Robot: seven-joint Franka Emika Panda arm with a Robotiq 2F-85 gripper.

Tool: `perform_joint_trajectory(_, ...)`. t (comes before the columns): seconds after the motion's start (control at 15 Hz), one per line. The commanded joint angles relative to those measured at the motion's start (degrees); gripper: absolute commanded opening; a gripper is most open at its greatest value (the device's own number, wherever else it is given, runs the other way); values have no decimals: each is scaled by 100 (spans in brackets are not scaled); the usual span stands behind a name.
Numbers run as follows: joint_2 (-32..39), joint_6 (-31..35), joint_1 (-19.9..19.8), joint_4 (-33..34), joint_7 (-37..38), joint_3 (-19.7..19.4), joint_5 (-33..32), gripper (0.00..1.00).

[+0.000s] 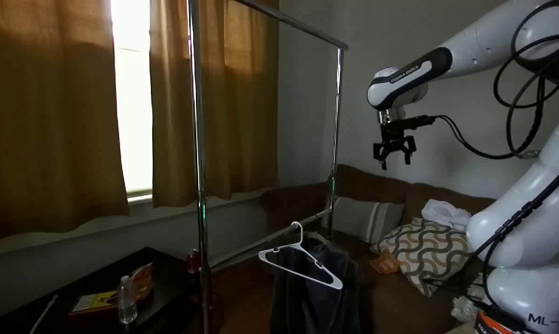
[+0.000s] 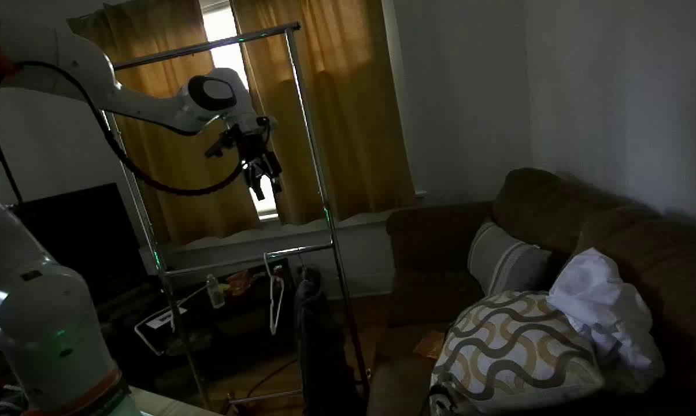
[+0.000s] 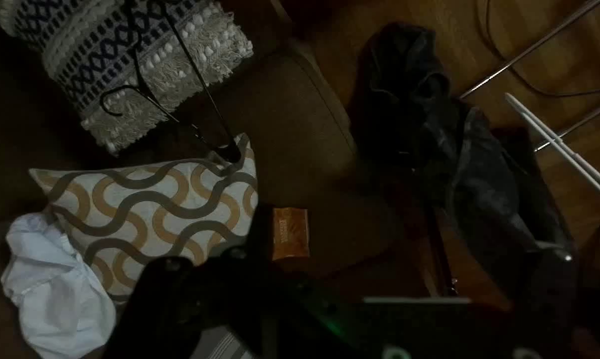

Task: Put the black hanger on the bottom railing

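Gripper (image 1: 395,163) spread wide, ~2 o'clock of bottom railing (image 1: 315,217) in an exterior view. Blk hanger (image 3: 150,97) ~10 o'clock in wrist view, across fringed pillow (image 3: 80,65) & wavy-print pillow (image 3: 140,214); wht hanger (image 1: 300,274) hooked on railing.

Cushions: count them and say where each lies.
3: a grey striped cushion and a wavy-patterned cushion on the sofa, plus a fringed cushion, partly under the black hanger in the wrist view. Others may be hidden.

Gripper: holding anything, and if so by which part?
Nothing is held: the gripper hangs open and empty in both exterior views. The black hanger lies apart from it in the wrist view.
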Motion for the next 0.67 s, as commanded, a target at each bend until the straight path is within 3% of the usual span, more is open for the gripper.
perform_joint_trajectory(0.0, 5, -25, 135, 17, 26, -119, -33, 100)
perform_joint_trajectory(0.33, 6, -25, 134, 17, 26, -119, -33, 100)
perform_joint_trajectory(0.6, 314, 89, -120, 215, -233, -586, -26, 100)
